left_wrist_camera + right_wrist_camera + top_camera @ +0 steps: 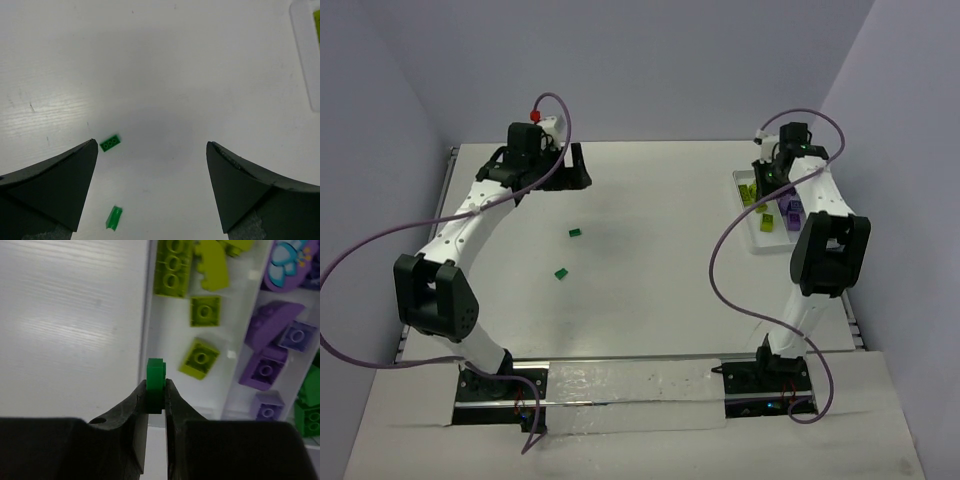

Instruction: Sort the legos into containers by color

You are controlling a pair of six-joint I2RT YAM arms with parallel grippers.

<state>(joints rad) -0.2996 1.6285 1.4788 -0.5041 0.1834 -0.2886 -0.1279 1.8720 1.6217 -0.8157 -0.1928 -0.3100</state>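
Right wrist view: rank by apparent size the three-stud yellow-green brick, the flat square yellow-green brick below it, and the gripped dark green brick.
1. Three-stud yellow-green brick
2. Square yellow-green brick
Unranked: dark green brick, nearest the camera and partly hidden.

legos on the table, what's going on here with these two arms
Bricks are being sorted by color. The right tool is shut on a dark green brick at the edge of the white tray holding yellow-green bricks, with purple bricks grouped beside them. The left tool is open above the table, with two loose green bricks below it.
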